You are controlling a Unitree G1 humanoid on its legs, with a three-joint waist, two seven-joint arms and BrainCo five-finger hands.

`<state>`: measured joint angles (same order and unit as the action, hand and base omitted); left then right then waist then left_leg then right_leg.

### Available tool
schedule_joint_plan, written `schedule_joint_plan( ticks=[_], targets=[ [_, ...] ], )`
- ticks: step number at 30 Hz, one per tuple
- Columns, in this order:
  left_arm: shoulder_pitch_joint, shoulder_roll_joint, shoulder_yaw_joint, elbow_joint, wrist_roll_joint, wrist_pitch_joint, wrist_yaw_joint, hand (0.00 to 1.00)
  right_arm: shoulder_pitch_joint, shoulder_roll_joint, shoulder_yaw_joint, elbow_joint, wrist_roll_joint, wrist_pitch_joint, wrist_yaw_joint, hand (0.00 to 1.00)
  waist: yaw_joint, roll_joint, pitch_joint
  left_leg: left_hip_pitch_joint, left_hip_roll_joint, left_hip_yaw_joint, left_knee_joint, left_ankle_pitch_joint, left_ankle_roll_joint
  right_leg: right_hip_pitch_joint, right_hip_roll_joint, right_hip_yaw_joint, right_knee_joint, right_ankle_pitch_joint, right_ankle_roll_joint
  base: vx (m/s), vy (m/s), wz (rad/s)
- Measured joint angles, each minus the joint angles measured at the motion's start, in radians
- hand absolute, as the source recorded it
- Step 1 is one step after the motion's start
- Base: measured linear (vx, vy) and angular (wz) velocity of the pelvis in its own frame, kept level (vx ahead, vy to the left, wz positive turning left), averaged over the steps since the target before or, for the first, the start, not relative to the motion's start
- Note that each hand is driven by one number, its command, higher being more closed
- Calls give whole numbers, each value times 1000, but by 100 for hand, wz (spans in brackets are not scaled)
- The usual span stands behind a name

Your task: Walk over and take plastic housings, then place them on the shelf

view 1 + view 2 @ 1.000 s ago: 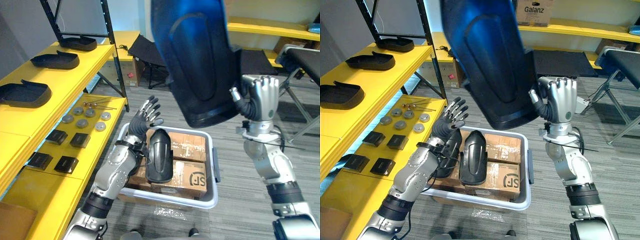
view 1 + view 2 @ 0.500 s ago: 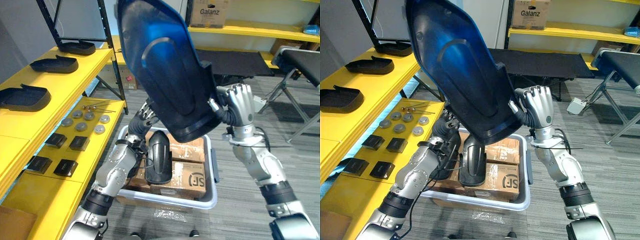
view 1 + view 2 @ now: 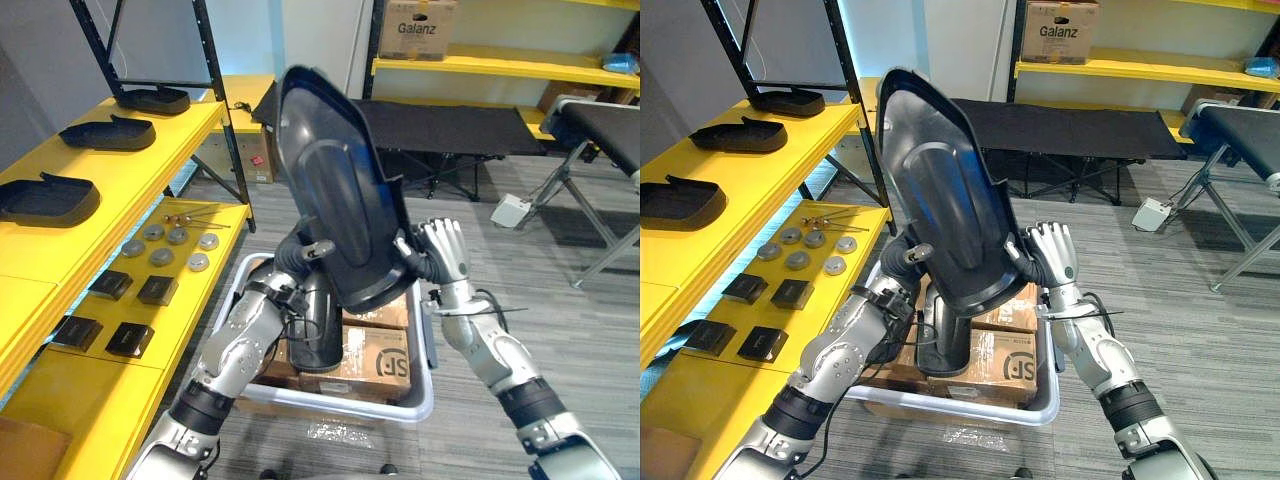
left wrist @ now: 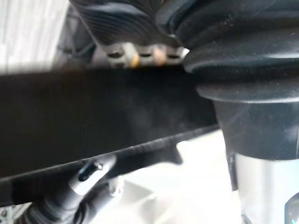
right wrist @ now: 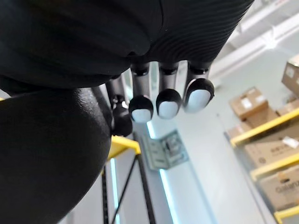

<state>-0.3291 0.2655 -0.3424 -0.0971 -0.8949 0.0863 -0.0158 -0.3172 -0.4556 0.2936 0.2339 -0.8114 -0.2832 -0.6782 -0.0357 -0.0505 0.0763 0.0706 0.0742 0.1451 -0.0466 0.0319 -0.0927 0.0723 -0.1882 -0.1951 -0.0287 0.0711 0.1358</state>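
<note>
A large black plastic housing [image 3: 335,215] stands upright above the grey bin [image 3: 425,392], held by my right hand. My right hand [image 3: 445,255] is curled round its lower right edge; its fingertips [image 5: 159,101] show bent beside the dark shell [image 5: 46,154]. At the lower left edge my left hand [image 3: 905,262] is open around the housing, with the thumb [image 3: 318,247] lying across the front face. A second, smaller black housing [image 3: 320,325] stands in the bin on cardboard boxes [image 3: 380,350]. The yellow shelf [image 3: 150,160] runs along my left.
Three black housings [image 3: 45,197] [image 3: 108,132] [image 3: 152,98] lie in a row on the shelf's upper level. Its lower level [image 3: 215,260] carries round metal discs [image 3: 160,257] and small black blocks [image 3: 130,338]. A black folding cot [image 3: 450,125] and more yellow racking [image 3: 500,62] stand behind.
The large housing has come down from high above to just over the bin, carried by my right hand. My left hand has barely moved and is now at the housing's lower left edge, still open.
</note>
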Motion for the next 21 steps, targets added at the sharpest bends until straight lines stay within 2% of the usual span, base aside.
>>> schedule_joint_plan(
  ticks=[2, 6, 13, 21],
  targets=[
    [0, 0, 0, -9, 0, 10, 0, 0, 0, 0, -9, 0, 0, 10, -24, 100, 0, 0, 0, 12, -2, 1, -12, 6, 1, 2, -1, 0, 3, 0, 0, 0, 0, 0],
    [4, -3, 1, -9, 0, 26, 0, 0, 0, 0, -64, -25, 0, 27, -25, 100, -1, 0, 0, 27, -4, 1, -33, 18, 2, 6, -2, 1, 8, 0, 1, -33, -2, -1],
    [20, -21, 15, -22, 12, 55, 0, 0, -1, -4, -115, -69, 1, 24, -23, 100, -4, 0, 0, 34, -4, 3, -34, 24, 2, 0, -3, 1, 21, -8, 1, -55, -6, -2],
    [48, -37, 16, -22, 69, 55, 1, 0, -1, -4, -114, -69, 0, 13, -20, 100, -4, 1, 0, 33, -3, 3, -35, 27, 1, -1, -3, 1, 19, -8, 1, -12, -1, 0]
  ],
)
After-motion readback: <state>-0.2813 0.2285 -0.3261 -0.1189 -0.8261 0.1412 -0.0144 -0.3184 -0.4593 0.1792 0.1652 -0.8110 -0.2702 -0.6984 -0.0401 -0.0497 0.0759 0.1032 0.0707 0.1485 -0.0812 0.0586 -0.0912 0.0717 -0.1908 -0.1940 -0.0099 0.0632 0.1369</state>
